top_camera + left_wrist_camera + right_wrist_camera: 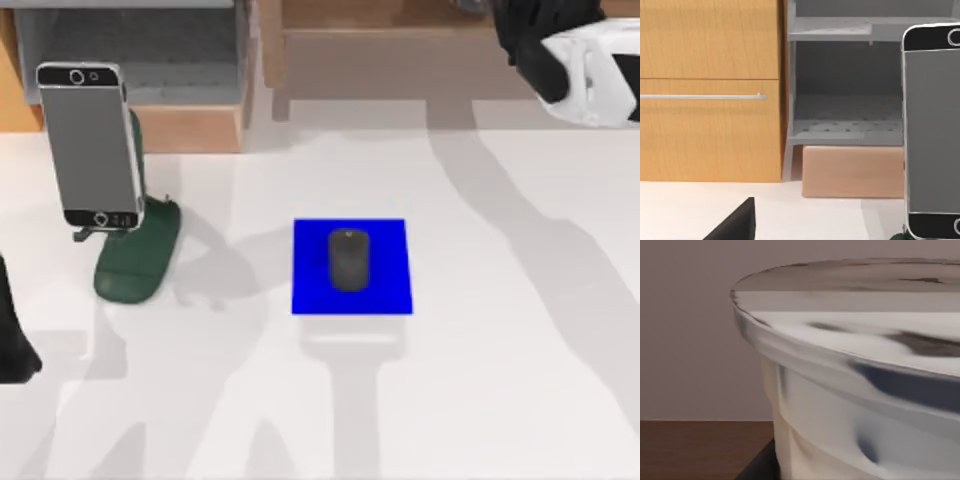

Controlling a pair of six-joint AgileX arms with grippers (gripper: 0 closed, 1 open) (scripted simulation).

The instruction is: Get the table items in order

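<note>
The right gripper [560, 60], at the frame's upper right, is seen against the cabinet; its spread cannot be told.

A light wooden cabinet [710, 90] stands beside grey open shelving [845, 115], with a tan block [852, 171] below.

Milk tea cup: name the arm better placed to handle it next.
Right, probably. The cup looms close before its wrist camera; the left arm sits at the left edge of the table, near the phone.
</note>
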